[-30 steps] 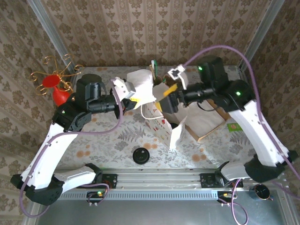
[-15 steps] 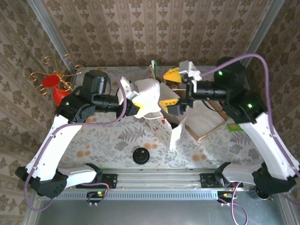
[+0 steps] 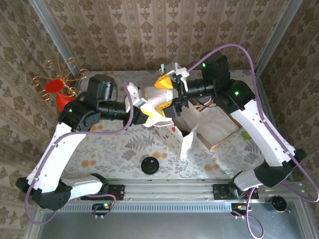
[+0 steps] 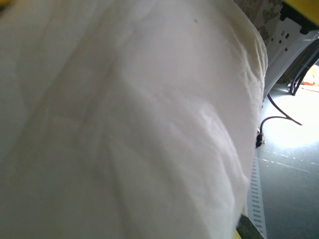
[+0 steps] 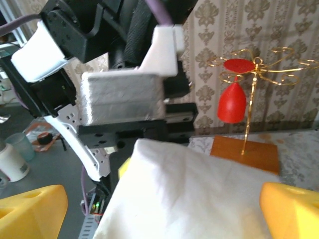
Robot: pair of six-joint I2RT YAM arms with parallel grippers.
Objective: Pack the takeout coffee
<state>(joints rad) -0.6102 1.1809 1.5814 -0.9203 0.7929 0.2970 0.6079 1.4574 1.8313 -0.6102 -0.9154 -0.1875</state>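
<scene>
My right end effector [image 3: 167, 95] is spread wide astride the crumpled white paper bag [image 3: 155, 102]. My left end effector [image 3: 141, 111] presses against that bag, but I can't tell its grip. A round black lid [image 3: 149, 164] sits on the bench [image 3: 114, 144], well nearer the bases than either. Is that the takeout coffee? I can't tell. I'd pinch the bag's rim squarely and open it gently.

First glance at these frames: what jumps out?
The two arms meet mid-table over a white bag. The left gripper holds it up from its side, and the right gripper has its yellow fingers spread wide around the top. A red-and-gold ornament stands at the far left corner, and a lone black lid lies on the near centre of the table.
</scene>
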